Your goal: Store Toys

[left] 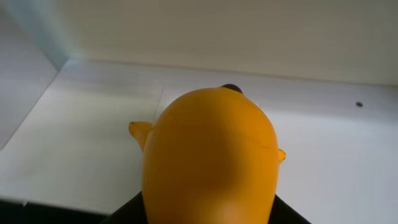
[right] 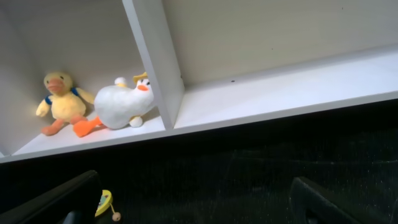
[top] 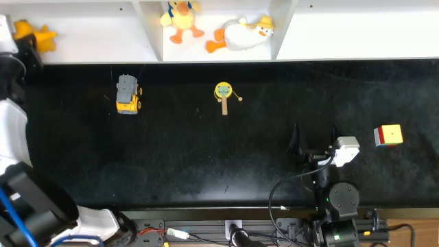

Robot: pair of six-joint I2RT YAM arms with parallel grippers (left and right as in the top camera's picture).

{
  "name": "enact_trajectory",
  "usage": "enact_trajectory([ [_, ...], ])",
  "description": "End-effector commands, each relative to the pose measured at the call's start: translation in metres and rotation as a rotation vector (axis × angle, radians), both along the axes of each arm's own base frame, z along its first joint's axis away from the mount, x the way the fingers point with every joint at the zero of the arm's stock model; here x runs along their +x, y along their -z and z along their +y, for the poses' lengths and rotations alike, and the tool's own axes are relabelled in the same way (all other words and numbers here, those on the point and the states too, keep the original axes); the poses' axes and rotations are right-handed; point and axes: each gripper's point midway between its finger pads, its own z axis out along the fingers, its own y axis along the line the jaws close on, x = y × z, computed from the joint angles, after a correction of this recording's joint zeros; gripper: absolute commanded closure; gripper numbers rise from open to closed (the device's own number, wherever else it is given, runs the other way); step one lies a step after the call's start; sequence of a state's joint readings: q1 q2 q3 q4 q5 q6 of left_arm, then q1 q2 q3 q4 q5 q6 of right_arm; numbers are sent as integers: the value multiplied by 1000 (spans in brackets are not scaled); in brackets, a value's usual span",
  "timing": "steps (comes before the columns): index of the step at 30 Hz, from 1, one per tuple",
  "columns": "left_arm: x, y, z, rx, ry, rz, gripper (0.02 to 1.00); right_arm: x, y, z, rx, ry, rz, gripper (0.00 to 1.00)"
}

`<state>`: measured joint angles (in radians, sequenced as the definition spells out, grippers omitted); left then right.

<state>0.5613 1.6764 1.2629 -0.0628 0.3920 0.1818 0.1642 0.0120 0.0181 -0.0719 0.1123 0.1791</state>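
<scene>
Left fingers clamp the orange toy, held inside the upper-left compartment of the shelf, judged ready for release there. Right fingers spread wide, empty, parked over the counter at lower right. Truck, rattle and cube are not yet stored.

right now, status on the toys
Right gripper over table, jaws open. Left gripper at orange toy in left shelf bay, grip hidden. Truck, rattle, cube on table, none blocking.
</scene>
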Motion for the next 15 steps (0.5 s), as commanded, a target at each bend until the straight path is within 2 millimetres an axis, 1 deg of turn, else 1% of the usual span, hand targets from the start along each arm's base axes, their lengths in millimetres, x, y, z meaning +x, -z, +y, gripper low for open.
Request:
enact_trajectory([
  [1, 17, -12, 2, -15, 2, -32, 717, 0, 4, 0, -7, 2, 0, 5],
  [9, 30, 12, 1, -32, 20, -11, 720, 0, 4, 0, -8, 2, 0, 5],
  [15, 37, 21, -3, -31, 32, -7, 722, 0, 4, 0, -8, 2, 0, 7],
])
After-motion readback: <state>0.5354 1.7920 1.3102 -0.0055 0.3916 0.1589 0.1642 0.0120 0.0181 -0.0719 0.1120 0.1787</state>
